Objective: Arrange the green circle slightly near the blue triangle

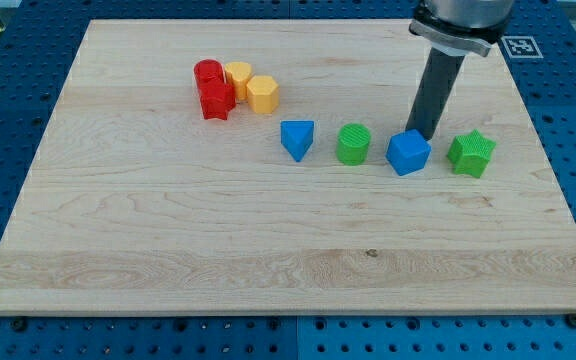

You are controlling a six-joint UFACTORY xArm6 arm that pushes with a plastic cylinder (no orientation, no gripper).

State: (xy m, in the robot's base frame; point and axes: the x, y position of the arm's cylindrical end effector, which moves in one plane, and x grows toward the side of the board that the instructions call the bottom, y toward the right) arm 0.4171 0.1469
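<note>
The green circle (353, 144) sits on the wooden board, just to the view's right of the blue triangle (297, 138), with a small gap between them. My tip (420, 133) is down at the board's right part, right behind the blue cube (408, 152) and touching or almost touching its top edge. The tip is to the view's right of the green circle, about a block's width away.
A green star (471, 153) lies right of the blue cube. A cluster at the upper left holds a red circle (208, 72), a red star (216, 98), a yellow heart (238, 76) and a yellow hexagon (263, 94). Blue pegboard surrounds the board (168, 240).
</note>
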